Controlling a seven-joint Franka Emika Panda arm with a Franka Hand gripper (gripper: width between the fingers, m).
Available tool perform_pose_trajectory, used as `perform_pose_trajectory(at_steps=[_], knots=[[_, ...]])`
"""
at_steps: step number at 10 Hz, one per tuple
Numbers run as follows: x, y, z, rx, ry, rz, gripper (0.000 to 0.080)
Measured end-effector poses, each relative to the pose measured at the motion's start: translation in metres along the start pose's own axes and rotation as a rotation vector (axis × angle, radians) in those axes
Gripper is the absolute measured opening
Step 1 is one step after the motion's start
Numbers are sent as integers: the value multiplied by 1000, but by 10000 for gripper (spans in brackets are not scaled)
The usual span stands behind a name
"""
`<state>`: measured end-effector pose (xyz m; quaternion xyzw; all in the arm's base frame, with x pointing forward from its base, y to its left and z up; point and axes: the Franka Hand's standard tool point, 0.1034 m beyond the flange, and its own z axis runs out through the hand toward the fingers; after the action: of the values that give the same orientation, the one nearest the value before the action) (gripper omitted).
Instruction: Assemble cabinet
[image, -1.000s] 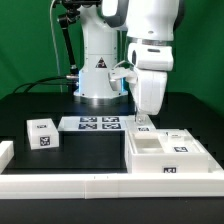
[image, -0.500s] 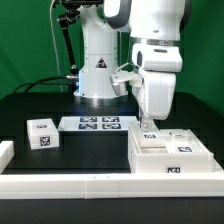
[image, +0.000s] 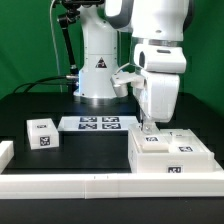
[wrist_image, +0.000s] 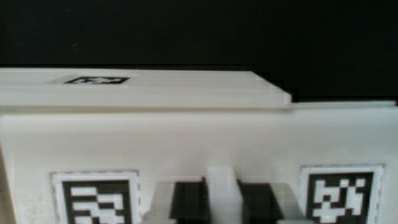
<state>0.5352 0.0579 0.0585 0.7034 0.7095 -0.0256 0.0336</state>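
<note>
A: Black table (image: 30, 105), green backdrop (image: 25, 40). Whereabouts of the cabinet (image: 172, 152)?

B: At the exterior view's right, flat on the table near the front. White, boxy, with tagged blocks on top.

A: And the gripper (image: 150, 124)?

B: Straight down on the cabinet's rear corner, on the side toward the exterior view's left. Narrow, nearly closed. Seen from the wrist: dark fingers (wrist_image: 185, 205) either side of a thin white rib (wrist_image: 222, 190), probably part of the cabinet, though blurred there.

A: Anything around it?

B: Marker board (image: 92, 124) just beside the cabinet, toward the exterior view's left, in front of the white base (image: 95, 65). Further that way, a lone tagged cube (image: 42, 133), well apart from the cabinet. Long white rail (image: 90, 187) along the table's front edge. White block (image: 5, 152) at the exterior view's far left, cropped. Dark cables (image: 45, 85) on the table beside the base.

A: In the way?

B: Bulky white arm (image: 160, 90) above the cabinet's rear, covering the table behind it in the exterior view.

A: Labels, writing?

B: Black-and-white square tags (wrist_image: 98, 197) on cabinet, cube and marker board. Two flanking the fingers in the wrist view, another on a flat panel (wrist_image: 178, 88) farther off. Black triangle emblem (image: 99, 62) on the base, too small to read.
</note>
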Motion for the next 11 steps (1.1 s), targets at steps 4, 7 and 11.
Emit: perform_pose_trajectory(at_steps=[4,7,11], knots=[[2,19,0,9,-10,21,70],[2,42,1,3,-14,38,70],[-1,45,1,33,-26,15,70]])
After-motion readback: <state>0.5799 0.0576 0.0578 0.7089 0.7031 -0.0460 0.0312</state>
